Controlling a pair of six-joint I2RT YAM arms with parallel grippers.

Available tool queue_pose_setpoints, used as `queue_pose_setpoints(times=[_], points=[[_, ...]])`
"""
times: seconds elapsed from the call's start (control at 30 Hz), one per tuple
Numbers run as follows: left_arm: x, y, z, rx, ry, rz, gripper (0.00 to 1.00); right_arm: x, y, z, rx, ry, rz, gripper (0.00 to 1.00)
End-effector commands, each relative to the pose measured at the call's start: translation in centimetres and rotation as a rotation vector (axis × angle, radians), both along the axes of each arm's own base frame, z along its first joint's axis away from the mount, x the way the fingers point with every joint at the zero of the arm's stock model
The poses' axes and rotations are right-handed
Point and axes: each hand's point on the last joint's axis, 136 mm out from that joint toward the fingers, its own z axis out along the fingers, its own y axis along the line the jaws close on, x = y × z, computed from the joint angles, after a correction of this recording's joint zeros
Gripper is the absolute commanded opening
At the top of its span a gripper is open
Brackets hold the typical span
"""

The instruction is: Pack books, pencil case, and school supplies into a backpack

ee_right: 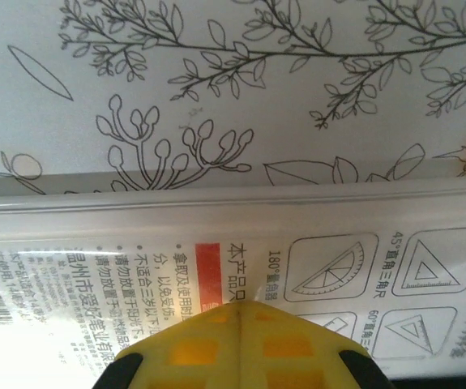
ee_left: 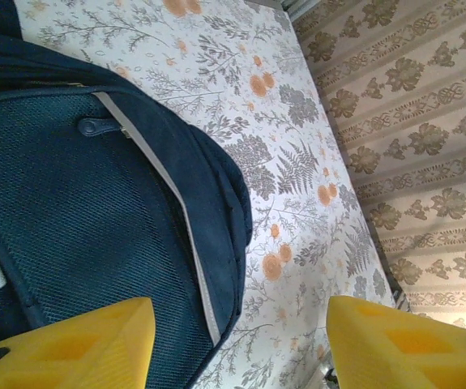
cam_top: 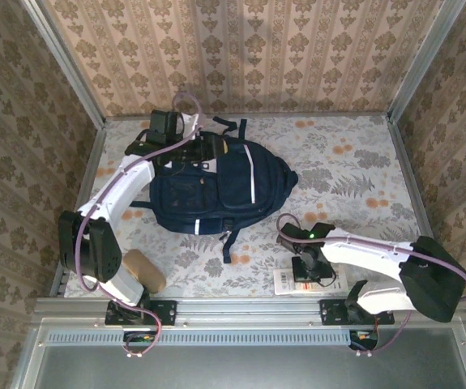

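We see the backpack (cam_top: 216, 186) lying flat just left of the middle of the table, its long axis left to right and its rounded end pointing right. The left gripper (ee_left: 237, 348) hangs at its edge with jaws apart. At near right the long white packet (ee_right: 70, 243) lies along the near edge, printed with a barcode, Chinese text and "180°", "45°", "60°", under the clenched right gripper (ee_right: 241, 312).

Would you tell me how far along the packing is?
Done: unclear, the inside of the backpack is hidden. In hand: the left gripper stands open at its top; the right gripper, shut, is down at the long white packet. Left: that packet and a tan pouch near the left base lie outside.
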Motion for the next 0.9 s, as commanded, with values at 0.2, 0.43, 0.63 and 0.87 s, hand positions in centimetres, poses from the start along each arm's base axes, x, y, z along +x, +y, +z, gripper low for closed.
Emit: queue_pose_setpoints(times=[0.2,0.43,0.63,0.87], points=[[-1.7,-1.1,1.2,0.063,-0.044,-0.029,0.63,9.2,11.4,3.2,0.379,-0.255,0.185,0.08],[-4.2,-1.2,0.0,0.077,0.010,-0.064,0.63,12.3,11.2,8.0,0.511,-0.410,0.140,0.17],[-11.0,-5.1,-3.2,0.087,0.115,-0.292,0.62,11.3,5.8,8.5,0.524,-0.401,-0.041,0.36],[-18.1,-8.5,-8.3,0.193,0.242,-0.509,0.61,6.0,0.1,4.3,0.440,-0.225,-0.321,0.43]])
